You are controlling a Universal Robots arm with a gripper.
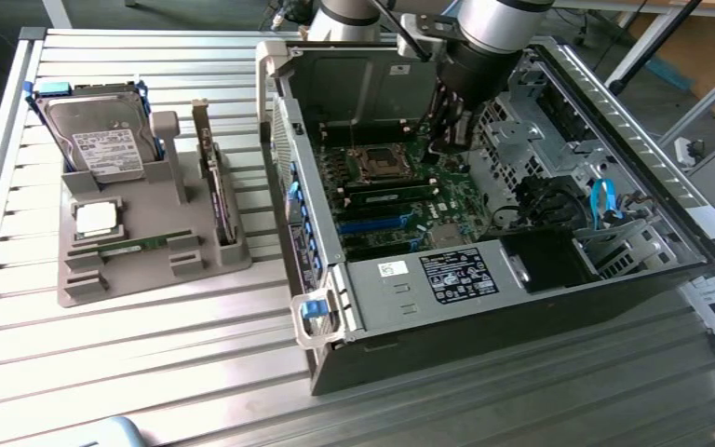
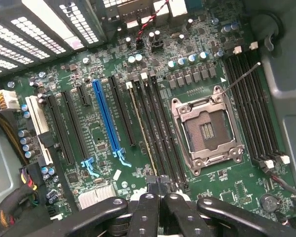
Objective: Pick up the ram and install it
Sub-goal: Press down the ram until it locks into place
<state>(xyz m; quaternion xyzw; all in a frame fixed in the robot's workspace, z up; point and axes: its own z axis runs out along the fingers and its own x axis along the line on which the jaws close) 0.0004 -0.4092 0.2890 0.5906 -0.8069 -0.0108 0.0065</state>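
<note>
The ram (image 2: 142,129) stands edge-on in a long black memory slot of the motherboard (image 2: 89,131), between the blue slot (image 2: 107,118) and the empty processor socket (image 2: 207,131). In the exterior view it is a thin green strip (image 1: 389,192) inside the open computer case (image 1: 457,279). My gripper (image 2: 158,197) is shut, its two black fingers pressed together with nothing between them, tips right over the near end of that slot row. Whether they touch the stick I cannot tell. Seen from outside, the gripper (image 1: 451,140) reaches down into the case.
On the exterior view's left, a grey fixture (image 1: 85,289) holds a hard drive (image 1: 103,130), a square silver processor chip (image 1: 94,219), an upright dark expansion card (image 1: 217,191) and a second green stick (image 1: 146,244). Case walls, drive cages and cables surround the motherboard.
</note>
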